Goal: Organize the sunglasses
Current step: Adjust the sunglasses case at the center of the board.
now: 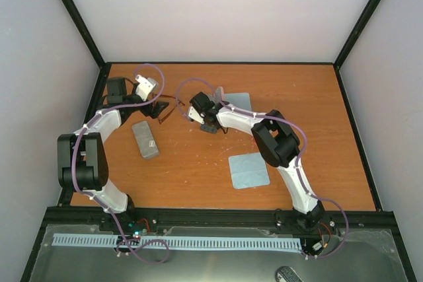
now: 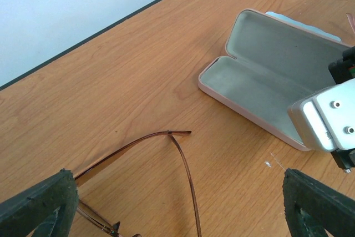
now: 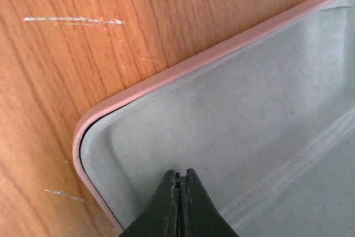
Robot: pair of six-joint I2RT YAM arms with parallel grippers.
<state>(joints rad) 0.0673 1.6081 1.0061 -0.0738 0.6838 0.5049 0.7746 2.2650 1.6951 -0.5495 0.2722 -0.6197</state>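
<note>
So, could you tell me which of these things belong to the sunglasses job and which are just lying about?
Job: brown sunglasses; probably the open pink case.
Lying about: grey case; near blue cloth; far blue cloth.

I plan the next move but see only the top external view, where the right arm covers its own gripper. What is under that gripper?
Observer: A pink case, lying open; the lining that shows is bare.
Operator: Does it hold anything?
Observer: No. The right gripper is shut on nothing, its tips over the lining near one corner.
Operator: And the left one?
Observer: The left gripper is open wide above the brown sunglasses, which lie on the table.
</note>
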